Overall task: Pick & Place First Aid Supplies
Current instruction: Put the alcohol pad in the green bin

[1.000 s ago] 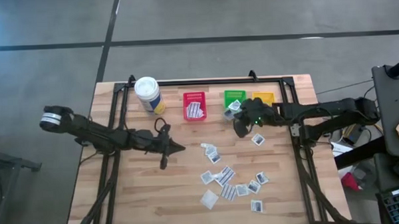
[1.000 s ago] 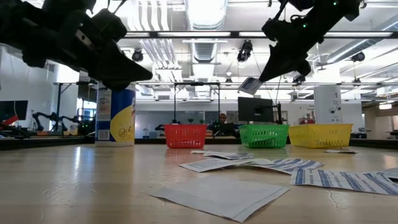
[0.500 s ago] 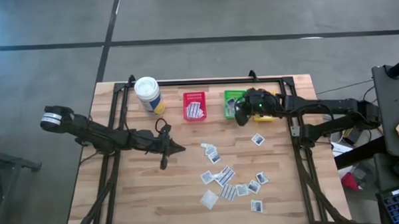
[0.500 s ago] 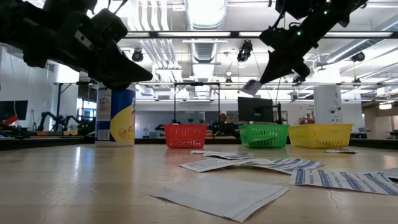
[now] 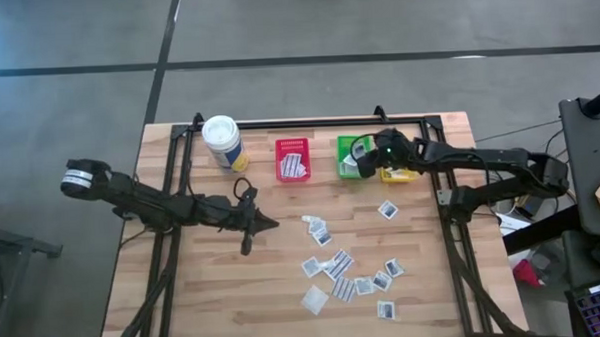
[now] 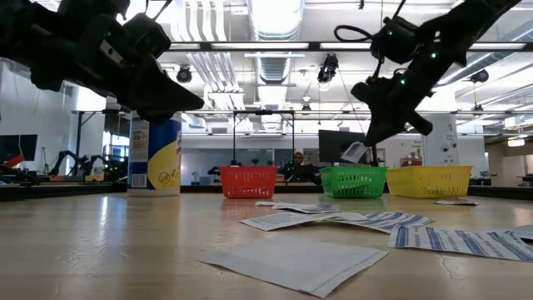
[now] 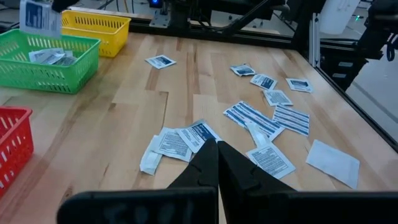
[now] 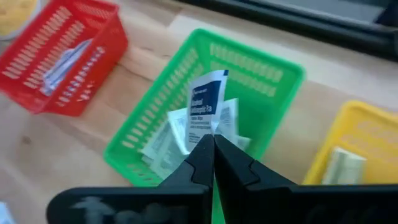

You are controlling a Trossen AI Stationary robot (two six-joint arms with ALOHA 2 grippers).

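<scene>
On the wooden tabletop (image 5: 214, 282), the right gripper (image 8: 213, 144) hung over the green bin (image 8: 155, 118), clamped on a white packet (image 8: 205, 106). The left gripper (image 7: 217, 152), pressed together and empty, hovered mid-table near the loose packets (image 5: 341, 267).

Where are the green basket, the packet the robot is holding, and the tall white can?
green bin (image 8: 161, 102), right wrist view, its side wall.
held packet (image 8: 205, 102), right wrist view, its printed face.
white canister (image 5: 221, 131), high view, its lid.
</scene>
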